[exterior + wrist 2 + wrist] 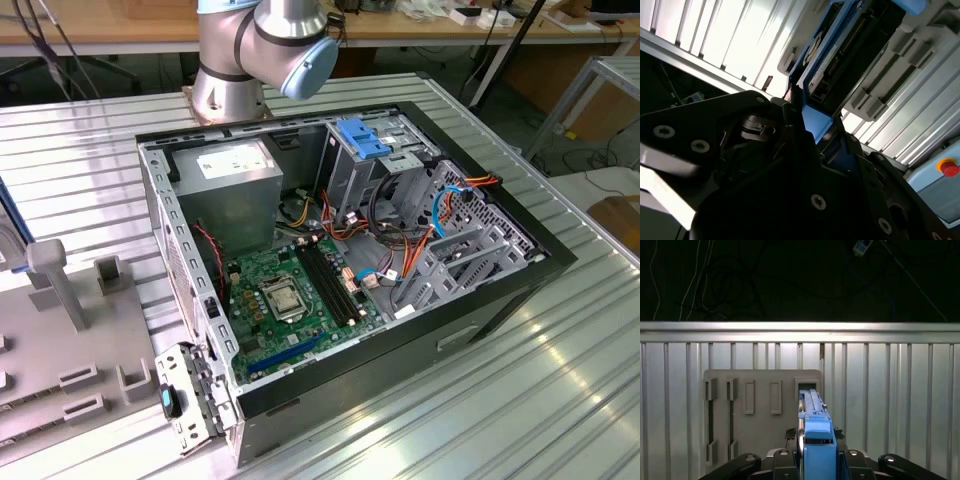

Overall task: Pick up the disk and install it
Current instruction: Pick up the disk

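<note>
1. Disk (812, 407) sits edge-on in my hand (815, 436), which is clenched on its blue rail (818, 452).
2. In the first wrist view it stands over an end slot (807, 386) of the grey rack (762, 440).
3. Rack lies on the ribbed metal surface (890, 405).

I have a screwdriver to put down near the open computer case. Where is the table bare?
The ribbed table is bare at the exterior view's lower right, past the case, and between the robot base and the grey fixture tray. Inside the case it is crowded with cables and a motherboard.
</note>
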`<state>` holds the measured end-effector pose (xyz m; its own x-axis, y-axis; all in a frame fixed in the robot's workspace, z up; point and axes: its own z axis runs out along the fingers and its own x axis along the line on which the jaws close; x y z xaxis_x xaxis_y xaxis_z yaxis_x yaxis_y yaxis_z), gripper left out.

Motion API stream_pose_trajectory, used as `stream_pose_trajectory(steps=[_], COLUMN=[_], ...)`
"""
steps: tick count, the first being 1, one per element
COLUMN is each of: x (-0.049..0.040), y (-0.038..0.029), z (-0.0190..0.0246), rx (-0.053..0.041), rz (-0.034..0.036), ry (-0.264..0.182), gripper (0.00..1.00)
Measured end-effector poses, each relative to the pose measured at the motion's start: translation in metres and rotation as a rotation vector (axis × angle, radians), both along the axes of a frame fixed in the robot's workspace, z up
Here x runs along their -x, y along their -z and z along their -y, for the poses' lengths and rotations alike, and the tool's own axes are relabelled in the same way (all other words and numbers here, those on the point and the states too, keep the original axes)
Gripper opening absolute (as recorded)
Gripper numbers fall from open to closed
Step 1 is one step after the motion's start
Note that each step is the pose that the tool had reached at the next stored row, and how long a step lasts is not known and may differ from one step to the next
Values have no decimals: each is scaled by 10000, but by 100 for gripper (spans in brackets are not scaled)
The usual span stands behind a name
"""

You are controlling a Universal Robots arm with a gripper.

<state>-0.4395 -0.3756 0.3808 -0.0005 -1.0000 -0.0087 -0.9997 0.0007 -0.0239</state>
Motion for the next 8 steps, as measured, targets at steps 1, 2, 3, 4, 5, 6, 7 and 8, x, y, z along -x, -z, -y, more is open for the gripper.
stream_pose_trajectory(steps=[1, 2, 3, 4, 5, 6, 7, 8], x=[0, 0, 0, -1, 0, 0, 0, 0], y=[-64, -95, -123, -175, -225, -277, -364, -412], z=[0, 0, 0, -1, -1, -1, -1, -1], rx=[-1, -1, -1, 0, 0, 0, 0, 0], rz=[2, 1, 1, 1, 1, 2, 1, 0], ry=[0, 0, -1, -1, 0, 0, 0, 0], gripper=[37, 37, 37, 37, 37, 37, 37, 37])
